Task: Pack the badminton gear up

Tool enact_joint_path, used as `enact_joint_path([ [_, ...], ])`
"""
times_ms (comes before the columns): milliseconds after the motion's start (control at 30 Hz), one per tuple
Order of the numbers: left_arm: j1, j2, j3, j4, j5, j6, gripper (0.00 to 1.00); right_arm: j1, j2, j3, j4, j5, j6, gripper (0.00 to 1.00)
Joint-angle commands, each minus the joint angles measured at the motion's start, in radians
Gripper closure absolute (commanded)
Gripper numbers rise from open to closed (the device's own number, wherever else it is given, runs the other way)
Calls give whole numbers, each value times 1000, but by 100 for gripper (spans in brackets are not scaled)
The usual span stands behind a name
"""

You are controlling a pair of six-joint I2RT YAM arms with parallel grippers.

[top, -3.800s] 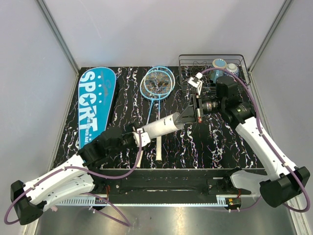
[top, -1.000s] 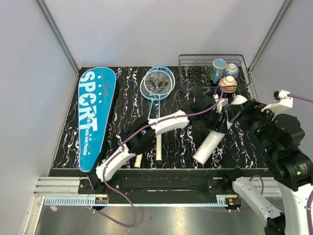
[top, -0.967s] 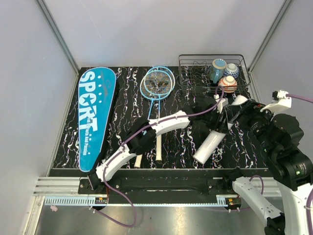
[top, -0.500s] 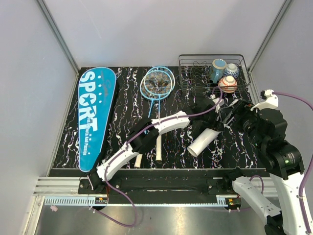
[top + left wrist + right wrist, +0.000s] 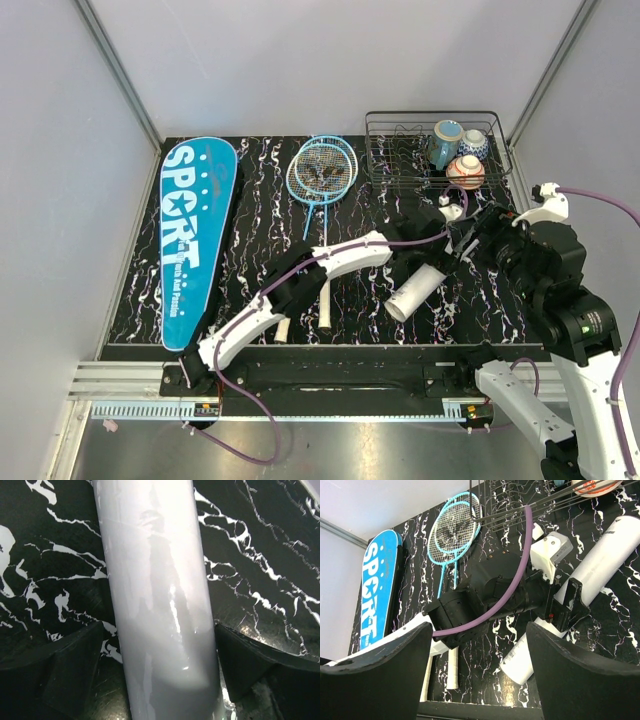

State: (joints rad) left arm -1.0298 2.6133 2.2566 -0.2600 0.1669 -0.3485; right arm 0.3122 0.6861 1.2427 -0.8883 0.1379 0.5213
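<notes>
Left gripper is being opened around the long white tube, with one dark finger being held on each side of its glossy wall in the left wrist view. The tube is being seen slanted over the right half of the black marbled table, with its far end being pointed toward the wire rack, where ceramic cups are being seen. Whether the tube is being rested on the table or lifted just off it cannot be told. The right gripper is being held spread wide and empty, high above the tube. Two blue-framed rackets are being seen stacked mid-table, with their white handles being crossed by the left arm. The teal SPORT bag is being seen flat along the table's left edge, well apart from the tube.
</notes>
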Motion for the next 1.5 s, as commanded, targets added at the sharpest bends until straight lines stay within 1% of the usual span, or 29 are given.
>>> enact_joint_path([
  [0, -3, -125, 24, -73, -41, 60, 1, -1, 13, -15, 22, -4, 11, 18],
  [100, 2, -244, -24, -108, -50, 72, 1, 1, 16, -26, 23, 11, 3, 18],
  [200, 11, -435, -181, -101, -46, 83, 1, 1, 20, -34, 43, 32, -9, 17],
  [233, 14, -547, -283, -99, -49, 86, 1, -1, 24, -37, 52, 34, -12, 17],
  [300, 33, -672, -395, -90, -55, 97, 1, -1, 35, -48, 86, 34, -20, 17],
  [333, 42, -802, -510, -90, -55, 101, 2, -1, 42, -52, 97, 28, -20, 17],
  [400, 79, -936, -627, -104, -72, 112, 4, -1, 70, -68, 135, 14, -23, 17],
  [433, 97, -1064, -744, -111, -88, 115, 4, -1, 87, -74, 146, -18, -23, 17],
  [500, 187, -1174, -883, -185, -122, 97, 4, -1, 145, -86, 173, -66, -21, 17],
  [533, 230, -1263, -917, -224, -163, 86, 4, -1, 167, -91, 184, -134, -21, 17],
  [567, 343, -1300, -951, -305, -165, 73, 4, 1, 215, -100, 212, -179, -24, 17],
  [600, 405, -1334, -1018, -336, -190, 50, 4, 1, 242, -103, 227, -222, -27, 17],
  [633, 471, -1393, -1055, -360, -191, 45, 4, 5, 269, -106, 245, -315, -32, 17],
  [667, 596, -1420, -1086, -399, -199, 46, 4, 13, 336, -103, 265, -346, -32, 17],
  [700, 652, -1437, -1132, -421, -219, 61, 4, 36, 372, -100, 278, -363, -30, 17],
  [733, 696, -1458, -1150, -438, -292, 71, 3, 109, 407, -97, 296, -365, -30, 17],
  [767, 777, -1463, -1173, -446, -328, 83, 2, 169, 484, -82, 330, -351, -40, 16],
  [800, 816, -1460, -1204, -449, -357, 94, 2, 223, 524, -69, 344, -330, -40, 16],
  [833, 847, -1434, -1210, -452, -394, 98, 2, 325, 570, -54, 360, -310, -40, 16],
  [900, 905, -1386, -1212, -461, -420, 92, 3, 387, 703, -22, 435, -333, -5, 18],
  [967, 928, -1290, -1189, -484, -412, 65, 14, 456, 824, 0, 530, -379, 41, 19],
  [1033, 927, -1195, -1138, -490, -431, 56, 18, 493, 903, 27, 563, -388, 45, 25],
  [1067, 939, -1169, -1138, -439, -446, 54, 20, 517, 974, 50, 593, -391, 51, 28],
  [1100, 948, -1139, -1131, -415, -458, 66, 22, 524, 1010, 63, 604, -397, 55, 33],
  [1133, 958, -1065, -1108, -409, -464, 77, 23, 531, 1042, 73, 620, -428, 62, 44],
  [1233, 968, -893, -1001, -438, -446, 100, 23, 576, 1145, 106, 666, -448, 66, 56],
  [1300, 970, -802, -942, -466, -469, 109, 21, 613, 1207, 141, 670, -449, 52, 59],
  [1367, 970, -771, -933, -458, -509, 126, 21, 628, 1254, 171, 666, -458, 46, 63],
  [1467, 970, -753, -966, -412, -552, 149, 28, 657, 1308, 205, 660, -469, 26, 65],
])
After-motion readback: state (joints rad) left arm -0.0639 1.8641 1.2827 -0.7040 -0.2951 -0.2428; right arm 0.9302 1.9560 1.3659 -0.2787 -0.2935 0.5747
